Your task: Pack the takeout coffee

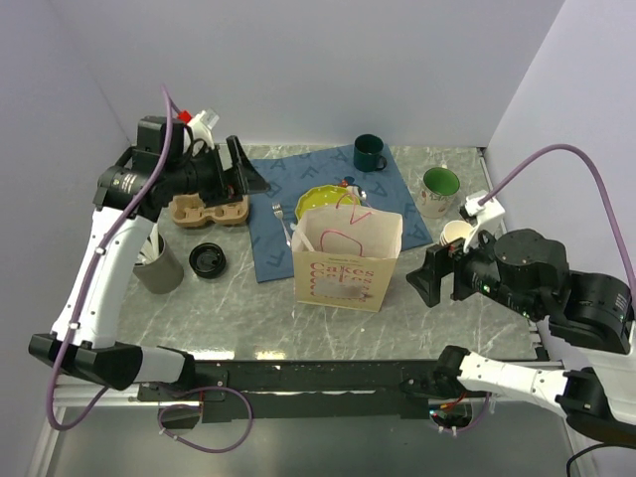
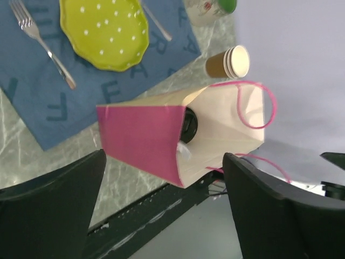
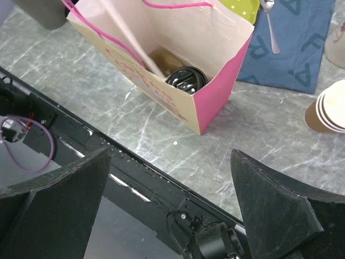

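Observation:
The takeout coffee shows its black lid (image 3: 186,80) and part of its brown body, lying on its side inside the open paper bag (image 3: 161,65). The lid also shows in the left wrist view (image 2: 188,125), deep in the bag (image 2: 161,140). In the top view the bag (image 1: 348,260) stands upright mid-table with pink handles, and the cup is hidden in it. My left gripper (image 1: 243,171) is open and empty, high above the table's back left, left of the bag; its wrist view (image 2: 163,162) looks at the bag. My right gripper (image 1: 433,274) is open and empty just right of the bag; it also shows in its wrist view (image 3: 170,162).
A blue placemat (image 1: 298,179) holds a yellow-green plate (image 1: 326,199), a fork and a spoon. A cardboard cup carrier (image 1: 209,210), a loose black lid (image 1: 207,259) and a grey cup (image 1: 159,264) lie left. A dark green mug (image 1: 369,153), a second mug (image 1: 440,188) and stacked paper cups (image 1: 457,237) are right.

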You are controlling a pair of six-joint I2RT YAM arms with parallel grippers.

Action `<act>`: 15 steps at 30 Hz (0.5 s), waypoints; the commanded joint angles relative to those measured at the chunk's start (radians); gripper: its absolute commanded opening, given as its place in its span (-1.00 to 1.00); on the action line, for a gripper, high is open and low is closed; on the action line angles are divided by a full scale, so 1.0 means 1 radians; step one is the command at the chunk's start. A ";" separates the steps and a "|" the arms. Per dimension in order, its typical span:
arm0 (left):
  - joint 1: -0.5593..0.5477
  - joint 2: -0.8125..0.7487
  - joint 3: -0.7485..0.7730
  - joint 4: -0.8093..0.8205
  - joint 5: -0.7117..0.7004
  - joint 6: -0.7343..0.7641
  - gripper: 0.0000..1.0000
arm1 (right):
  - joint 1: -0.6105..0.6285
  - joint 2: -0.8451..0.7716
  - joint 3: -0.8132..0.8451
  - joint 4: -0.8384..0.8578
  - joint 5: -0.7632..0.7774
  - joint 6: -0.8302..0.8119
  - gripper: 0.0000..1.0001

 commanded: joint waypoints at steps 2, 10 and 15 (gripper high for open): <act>-0.005 0.018 0.142 0.028 -0.008 0.053 0.94 | -0.004 0.064 0.081 -0.024 0.070 0.034 1.00; -0.005 -0.152 -0.085 0.420 0.116 -0.050 0.94 | -0.003 0.160 0.206 -0.003 0.093 0.136 1.00; -0.009 -0.238 -0.280 0.650 0.173 -0.113 0.94 | -0.004 0.200 0.207 0.012 0.110 0.247 1.00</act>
